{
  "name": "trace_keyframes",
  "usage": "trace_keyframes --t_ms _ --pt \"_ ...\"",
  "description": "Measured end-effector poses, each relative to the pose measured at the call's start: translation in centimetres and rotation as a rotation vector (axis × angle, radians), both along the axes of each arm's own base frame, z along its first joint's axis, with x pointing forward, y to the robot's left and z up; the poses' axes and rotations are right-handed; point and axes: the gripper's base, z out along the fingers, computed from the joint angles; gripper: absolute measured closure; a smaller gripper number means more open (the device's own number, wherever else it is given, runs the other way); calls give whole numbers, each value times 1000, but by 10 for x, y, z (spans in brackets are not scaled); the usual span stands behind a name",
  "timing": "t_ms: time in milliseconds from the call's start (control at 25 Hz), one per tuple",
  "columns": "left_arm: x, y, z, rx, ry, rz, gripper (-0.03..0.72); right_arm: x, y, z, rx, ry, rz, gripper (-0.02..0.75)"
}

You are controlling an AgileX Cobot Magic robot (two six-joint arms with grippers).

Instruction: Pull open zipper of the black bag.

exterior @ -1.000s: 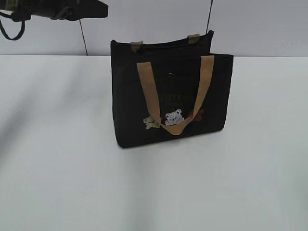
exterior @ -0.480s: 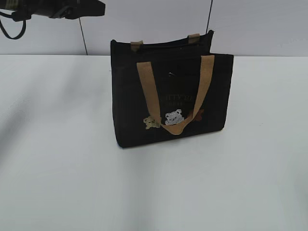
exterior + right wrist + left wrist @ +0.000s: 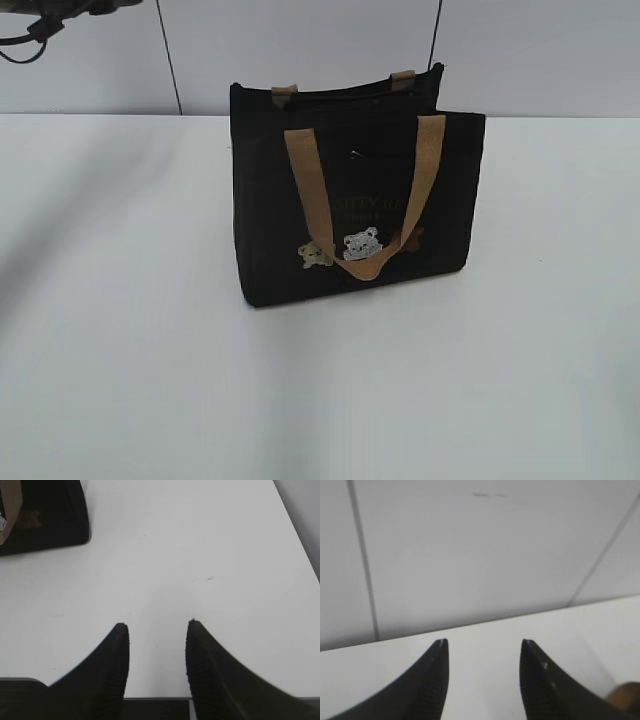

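The black bag stands upright on the white table, a little right of the middle and toward the far edge, close to the pale panelled wall. Its front face carries 1 tan strap that hangs down in a loop, faint lettering, and 3 small bear patches low on the front. The second tan strap shows only as 2 short ends at the far top edge. The zipper runs as a thin dark line along the top; its pull cannot be made out.

In the left wrist view, the left gripper is up in the air facing the wall, its 2 fingers apart with nothing between them. In the right wrist view, the right gripper hovers over bare table at the near edge, fingers apart and empty, with a corner of the bag to its far left, well apart from it. In the exterior view, only a bit of dark arm and cable shows at the top left corner.
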Motion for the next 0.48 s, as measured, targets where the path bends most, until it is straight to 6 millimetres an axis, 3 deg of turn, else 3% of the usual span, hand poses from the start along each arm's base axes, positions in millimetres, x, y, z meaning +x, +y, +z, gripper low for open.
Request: trace_keyframes --t_ms 240,480 --pt "10 25 2 30 -46 277 338 0 0 0 0 0 0 449" --pt "4 25 -12 191 -27 371 338 0 0 0 1 0 1 449"
